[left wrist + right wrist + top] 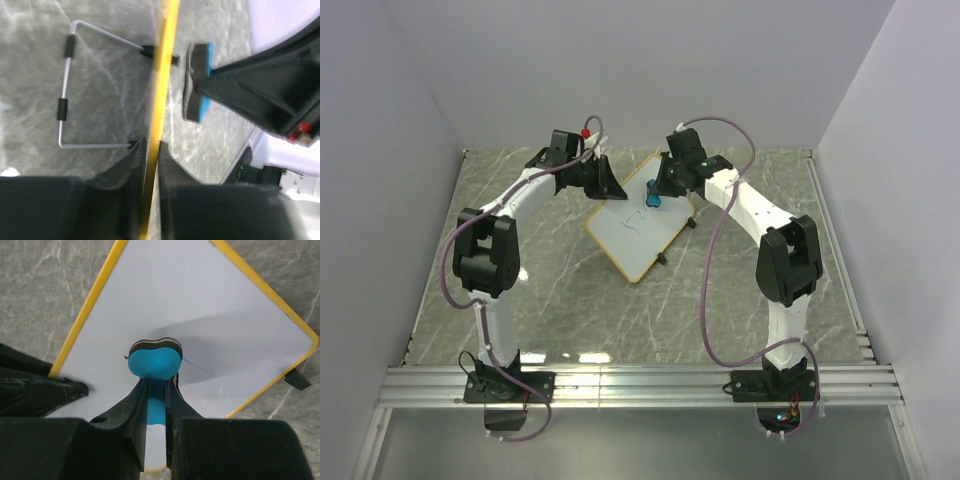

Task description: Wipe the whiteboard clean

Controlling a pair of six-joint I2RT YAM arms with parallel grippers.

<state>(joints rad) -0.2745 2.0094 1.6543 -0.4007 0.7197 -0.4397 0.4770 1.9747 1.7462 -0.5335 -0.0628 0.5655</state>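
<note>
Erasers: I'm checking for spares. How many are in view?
1. The blue eraser is clamped in the right gripper, in front of the whiteboard, whose edge the left gripper pinches. No other shows.

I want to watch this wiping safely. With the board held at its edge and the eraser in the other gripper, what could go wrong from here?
1. The left gripper pinches only the thin frame of the whiteboard, so a push from the eraser may tilt it or slip it out.
2. The right gripper grips the eraser by a narrow part; it may twist while wiping.
</note>
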